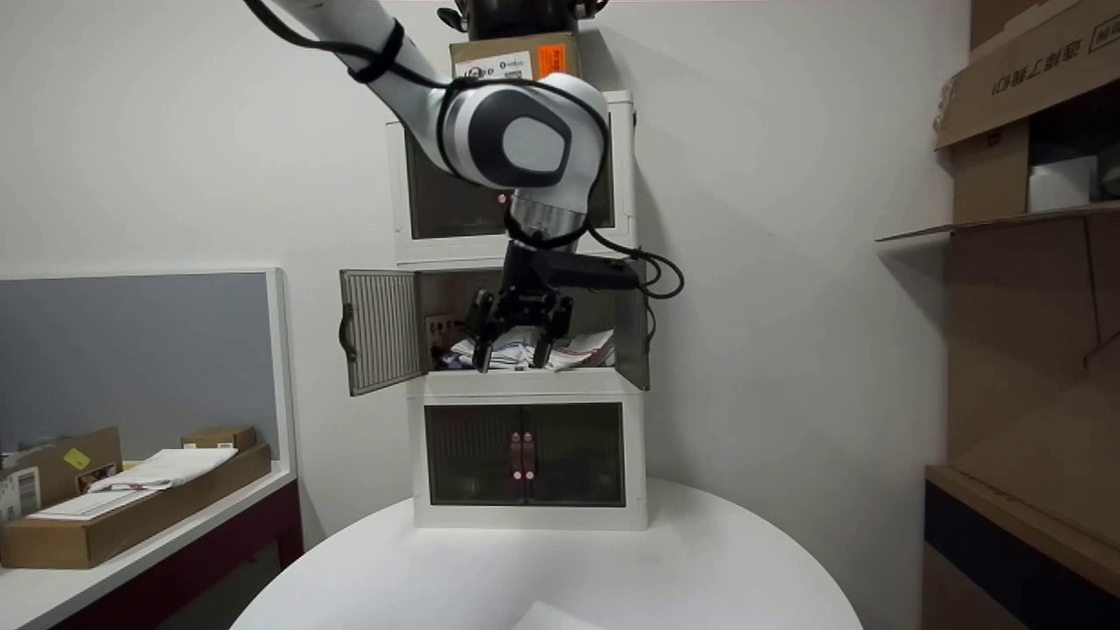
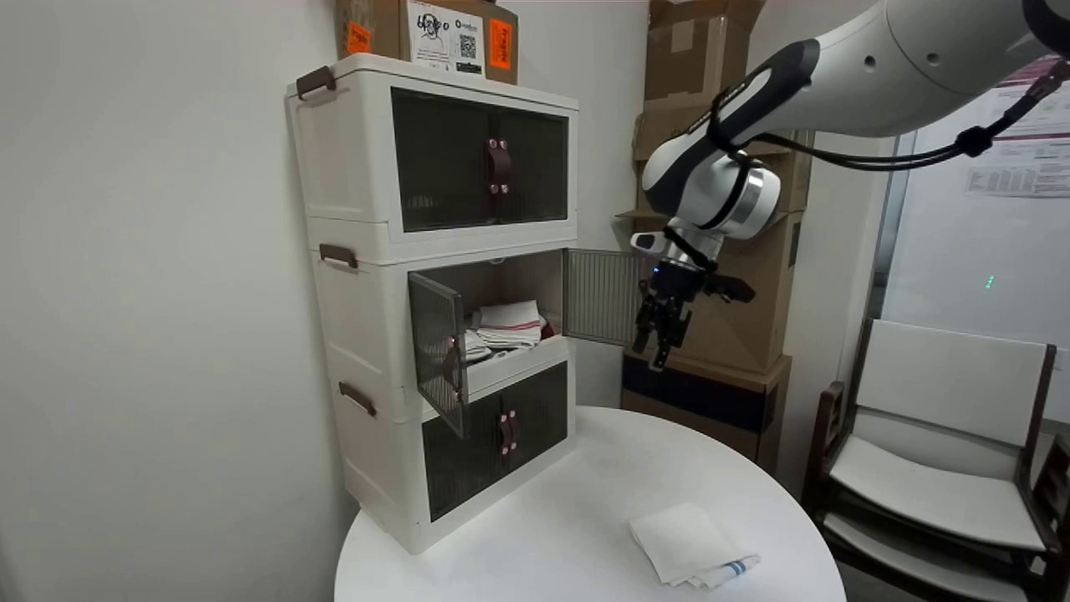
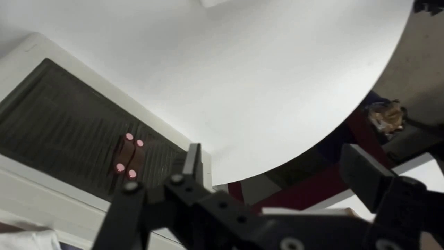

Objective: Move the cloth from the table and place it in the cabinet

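A folded white cloth with blue stripes (image 2: 687, 545) lies flat near the front of the round white table (image 2: 598, 502). Only its corner shows in the other views (image 1: 551, 618) (image 3: 212, 2). The white stacked cabinet (image 2: 351, 305) stands on the table. Its middle compartment has both doors swung open and holds folded cloths (image 2: 510, 326), also visible in an exterior view (image 1: 582, 350). My gripper (image 1: 512, 360) is open and empty, pointing down. It hangs above the table, in front of the middle compartment and apart from it (image 2: 652, 353). Its spread fingers show in the wrist view (image 3: 274, 158).
The open doors (image 1: 382, 332) (image 2: 439, 347) jut out on both sides of the middle compartment. The upper and lower compartments are shut. Cardboard boxes (image 2: 723, 334) and a chair (image 2: 936, 468) stand beyond the table. A side desk (image 1: 175, 573) bears boxes and white cloths.
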